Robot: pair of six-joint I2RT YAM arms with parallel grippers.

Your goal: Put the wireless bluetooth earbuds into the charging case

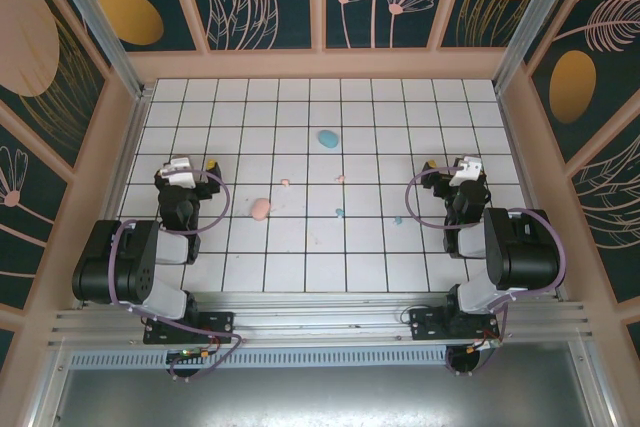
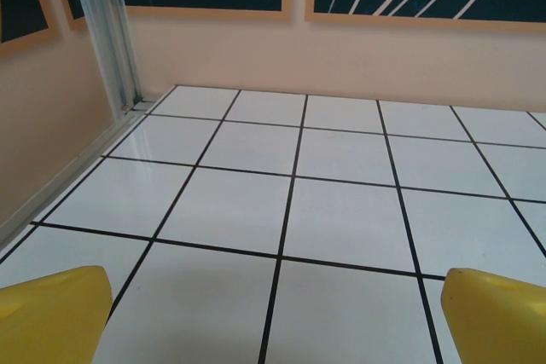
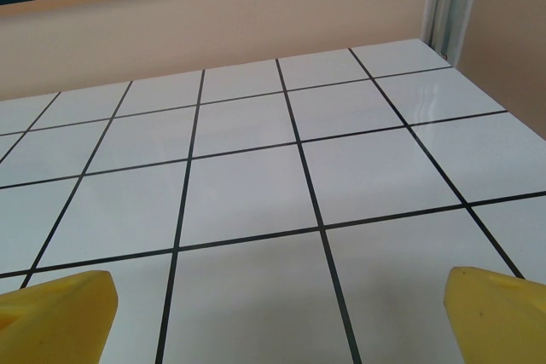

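Top external: earbuds (image 1: 340, 212) lie well right of left end effector (image 1: 193, 161).

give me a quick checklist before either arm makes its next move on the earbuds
1. Left jaws and right jaws open, empty: ok.
2. Pink case lying free on the tiles: ok.
3. Blue case lying free, farther back: ok.
4. Case lids open: cannot tell, too small.
5. Pink earbuds and teal earbuds apart from each other: ok.
6. Earbuds in a case: not ok, all four loose.
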